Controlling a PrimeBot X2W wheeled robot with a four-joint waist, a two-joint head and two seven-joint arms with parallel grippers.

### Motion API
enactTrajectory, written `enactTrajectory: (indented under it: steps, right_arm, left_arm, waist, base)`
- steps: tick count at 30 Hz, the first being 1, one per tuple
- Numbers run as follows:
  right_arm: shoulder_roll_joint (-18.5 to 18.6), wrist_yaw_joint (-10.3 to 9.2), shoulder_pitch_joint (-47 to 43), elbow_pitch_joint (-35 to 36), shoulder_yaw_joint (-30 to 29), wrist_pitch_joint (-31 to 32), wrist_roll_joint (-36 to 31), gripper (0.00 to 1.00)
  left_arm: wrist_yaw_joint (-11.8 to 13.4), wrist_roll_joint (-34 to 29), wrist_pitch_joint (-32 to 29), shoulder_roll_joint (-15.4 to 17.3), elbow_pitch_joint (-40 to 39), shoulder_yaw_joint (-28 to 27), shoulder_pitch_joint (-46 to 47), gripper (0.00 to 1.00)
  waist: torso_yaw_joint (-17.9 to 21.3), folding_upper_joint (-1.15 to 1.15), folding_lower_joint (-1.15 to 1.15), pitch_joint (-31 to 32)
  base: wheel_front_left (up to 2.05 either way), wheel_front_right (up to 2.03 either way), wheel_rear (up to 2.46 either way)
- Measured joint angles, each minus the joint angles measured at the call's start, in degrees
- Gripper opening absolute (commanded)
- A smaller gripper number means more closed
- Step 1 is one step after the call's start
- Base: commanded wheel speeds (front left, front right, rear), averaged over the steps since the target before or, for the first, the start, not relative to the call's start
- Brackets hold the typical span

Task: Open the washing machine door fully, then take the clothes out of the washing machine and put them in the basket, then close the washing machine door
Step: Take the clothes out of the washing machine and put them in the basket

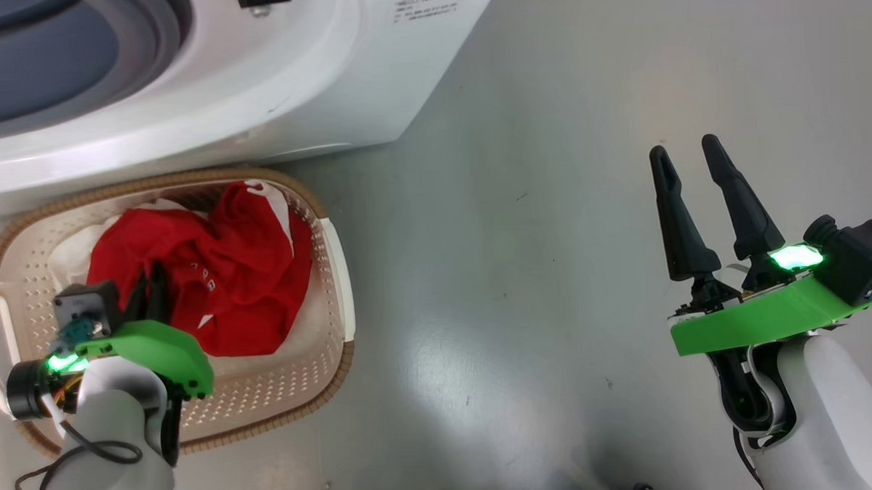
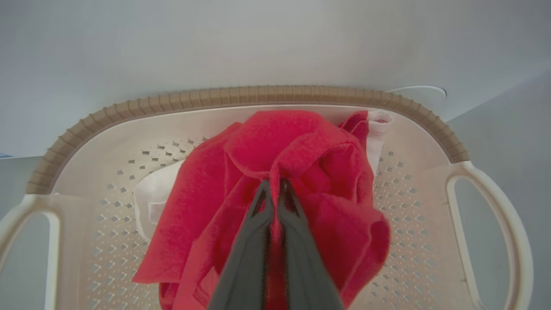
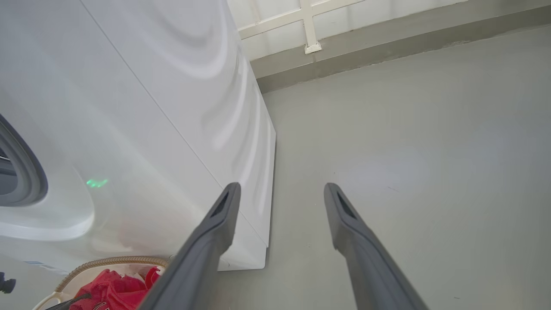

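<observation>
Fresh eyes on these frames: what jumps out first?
The bright red clothes heaped in the cream basket, at the head view's lower left, on the floor right in front of the white washing machine. The left gripper is shut on the red fabric over the basket. The right gripper stands wide open above bare grey floor at the right.

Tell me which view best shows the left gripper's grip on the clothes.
Left wrist view: the left gripper, close up, is shut on a red fold of the clothes in the basket. Head view shows it small and from behind, the pinch itself unclear. Right wrist view catches a corner of the clothes, lower left.
</observation>
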State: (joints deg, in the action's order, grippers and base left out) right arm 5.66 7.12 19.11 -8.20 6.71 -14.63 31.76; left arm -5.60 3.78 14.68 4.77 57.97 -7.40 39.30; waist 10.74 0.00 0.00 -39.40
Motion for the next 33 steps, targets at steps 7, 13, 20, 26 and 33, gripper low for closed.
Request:
enactTrajectory:
  steps: [7, 13, 20, 26, 33]
  right_arm:
    - [0.01, 0.00, 0.04, 0.02, 0.26, 0.00, 0.00, 1.00]
    - [0.03, 0.00, 0.05, 0.00, 0.24, 0.00, -0.02, 1.00]
    - [0.18, 0.00, 0.05, -0.20, 0.29, 0.00, -0.07, 1.00]
    - [0.48, 0.00, 0.03, -0.54, 0.47, 0.00, -0.08, 1.00]
    - [0.69, 0.00, -0.15, -1.18, 0.96, 0.00, -0.08, 1.00]
  left_arm:
    - [-0.99, 1.44, 0.00, 0.85, 3.59, -0.60, 1.71, 0.05]
    - [-1.07, 1.86, 0.00, 1.19, 3.69, -0.75, 2.14, 0.40]
    - [-1.43, 1.87, 0.00, 0.78, 3.58, -0.75, 2.11, 1.00]
    - [-1.48, 2.93, 0.00, 0.15, 2.23, -0.85, 1.77, 1.00]
    - [-1.49, 3.31, 0.00, 0.01, -0.33, -1.04, -1.40, 1.00]
  waist:
    - [0.32, 0.00, 0.00, -0.90]
    - [0.06, 0.00, 0.00, -0.69]
    - [-0.49, 0.00, 0.00, 0.31]
    - [-0.95, 0.00, 0.00, 2.18]
    - [-1.17, 0.00, 0.00, 5.47]
  base:
    - [0.00, 0.00, 0.00]
    - [0.00, 0.00, 0.00]
    - [0.00, 0.00, 0.00]
    - [0.00, 0.00, 0.00]
    - [0.00, 0.00, 0.00]
